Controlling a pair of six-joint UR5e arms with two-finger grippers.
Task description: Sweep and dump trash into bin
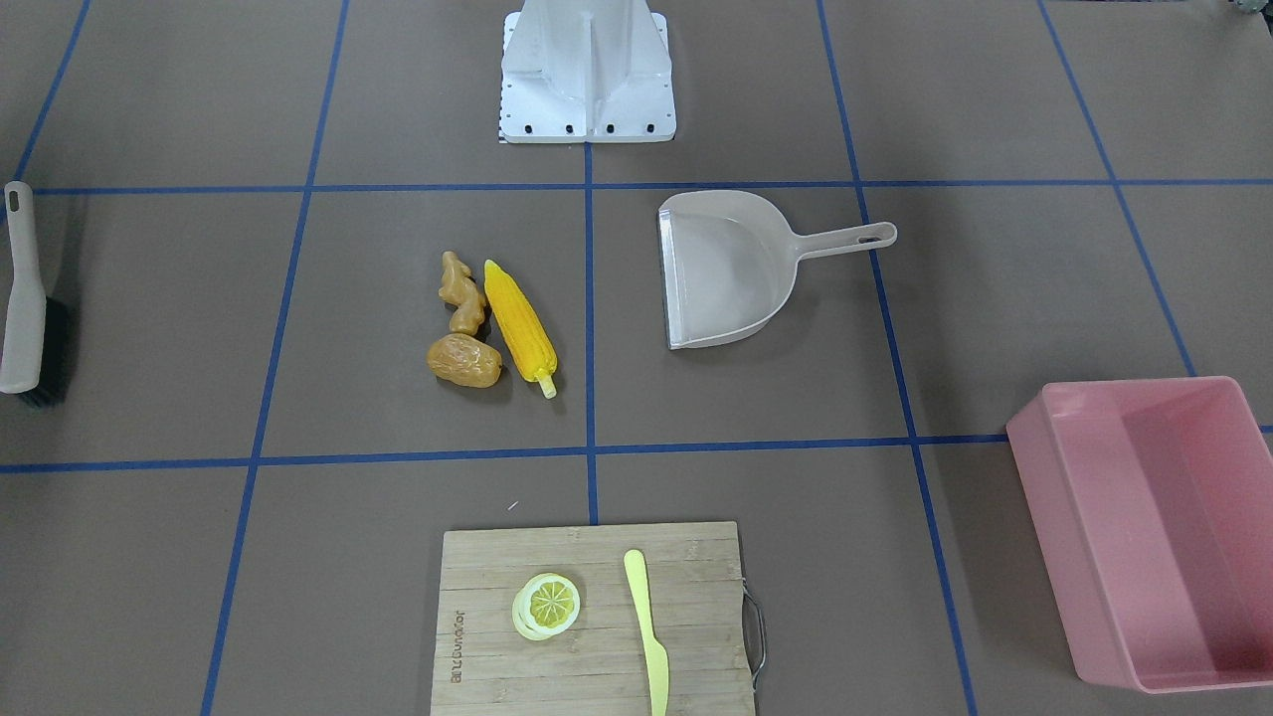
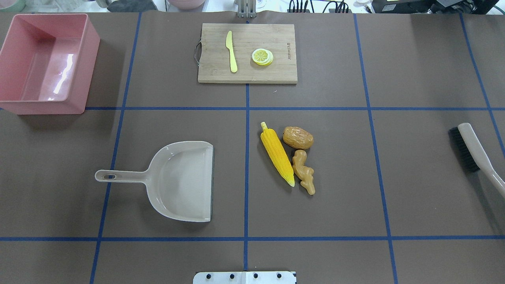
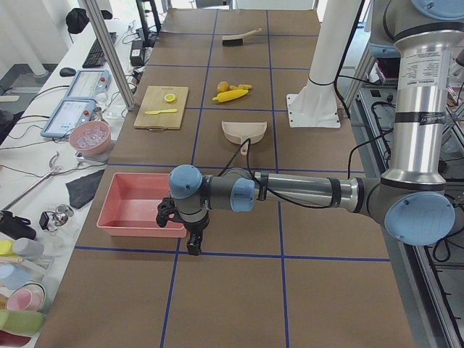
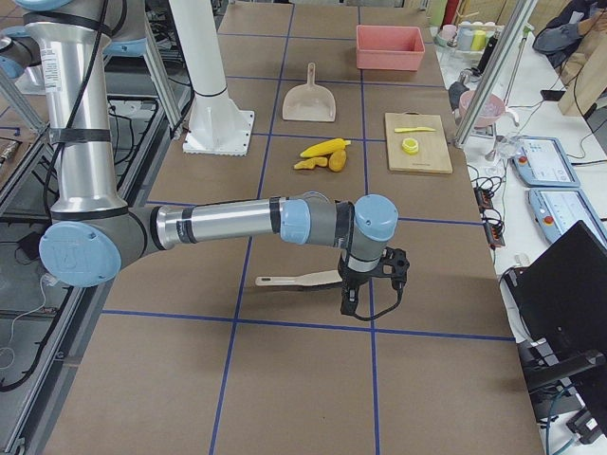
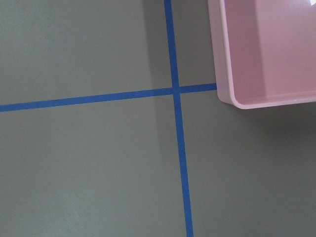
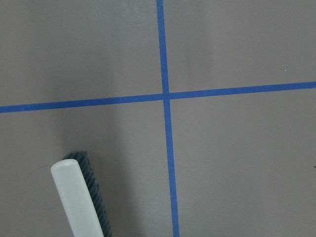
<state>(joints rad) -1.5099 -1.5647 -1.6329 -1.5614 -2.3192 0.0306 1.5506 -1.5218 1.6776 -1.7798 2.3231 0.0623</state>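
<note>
The trash lies together right of the table's centre: a yellow corn cob (image 2: 277,154), a tan ginger root (image 2: 304,172) and a brown-orange potato (image 2: 298,137). The pink bin (image 2: 43,106) stands at the far left corner and holds nothing. My left gripper (image 3: 192,245) hangs over the table just off the bin's near end (image 3: 138,226); it is open. My right gripper (image 4: 349,303) hangs over the brush (image 4: 294,279) at the table's right end; it is open too. The wrist views show no fingers.
A beige dustpan (image 2: 181,181) lies left of centre, its mouth toward the trash. The grey-handled brush (image 2: 473,150) lies at the right edge. A wooden cutting board (image 2: 213,59) at the far side holds a lemon slice (image 2: 262,56) and a pale yellow knife (image 2: 231,51).
</note>
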